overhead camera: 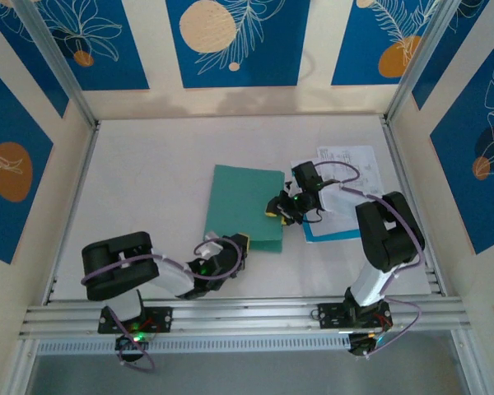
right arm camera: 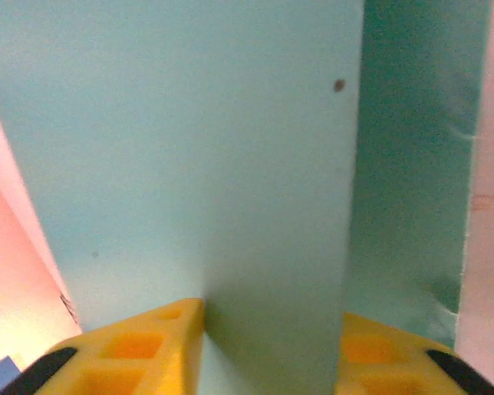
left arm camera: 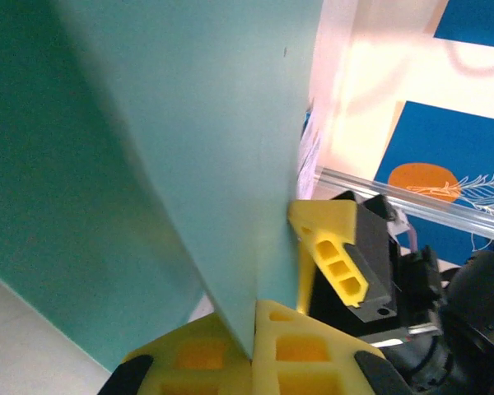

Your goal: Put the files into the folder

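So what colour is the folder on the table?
The folder is plain teal-green with no pattern. The top external view shows it best.

Left end effector low, jaws pinched together; right end effector outstretched, jaws partly apart.

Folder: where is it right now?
Top external view: the folder lies mid-table, left of the files, with the left gripper pinching the middle of its near edge and the right gripper at its right edge.
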